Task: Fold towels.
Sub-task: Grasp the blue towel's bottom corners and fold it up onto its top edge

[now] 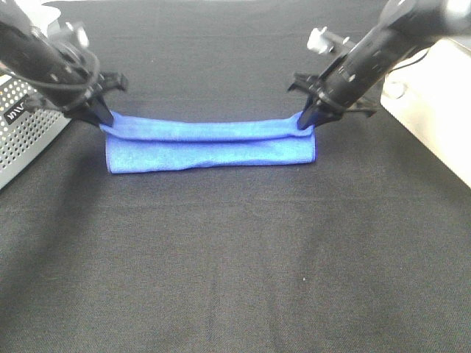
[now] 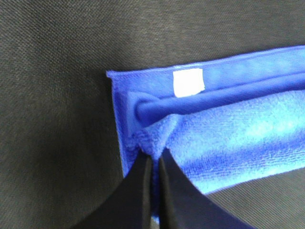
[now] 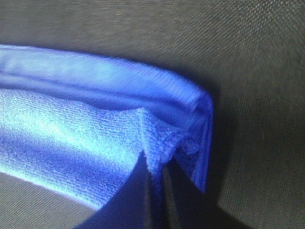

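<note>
Well, the royal-blue towel (image 1: 210, 143) lies folded into a long strip on the black tablecloth (image 1: 235, 279); the left gripper (image 1: 99, 118) is pinched tight on the upper layer at one far corner, the right gripper (image 1: 305, 121) likewise at the other; a white tag (image 2: 188, 82) shows near the left pinch; the right corner looks blurred, perhaps bunched.

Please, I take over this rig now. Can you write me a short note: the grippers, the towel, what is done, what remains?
Left gripper: shut on the blue towel, at its far left corner.
Right gripper: shut on its far right corner.
Towel: on the black tablecloth, a long narrow strip, white tag near the left grip.
Done: lengthwise fold.
To do: release; probably fold end to end.
</note>
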